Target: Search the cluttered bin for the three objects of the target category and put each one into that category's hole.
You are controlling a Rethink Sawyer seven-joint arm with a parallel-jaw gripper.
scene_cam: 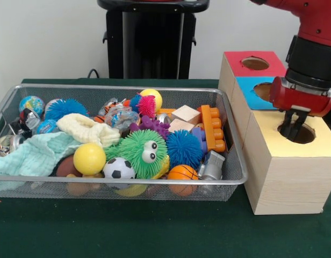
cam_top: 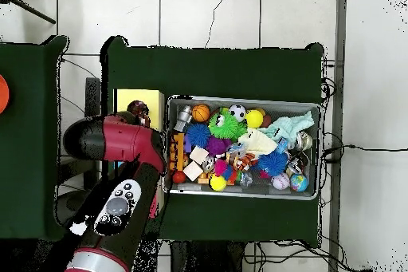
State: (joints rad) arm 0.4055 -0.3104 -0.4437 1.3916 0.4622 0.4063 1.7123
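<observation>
The wire-mesh bin is full of toys. A mint-green cloth lies at its left end and a cream fluffy cloth beside it. A crumpled printed piece sits near the back; I cannot tell whether it is cloth. My gripper hangs over the round hole in the yellow-panelled box, right of the bin. Its fingertips are at the hole's mouth, slightly apart, with nothing visible between them. In the overhead view the gripper is over the yellow box, left of the bin.
A blue-panelled box and a red-panelled box stand behind the yellow one. The bin also holds spiky balls, a yellow ball, a small football, wooden blocks and orange bricks. The robot's pedestal stands behind.
</observation>
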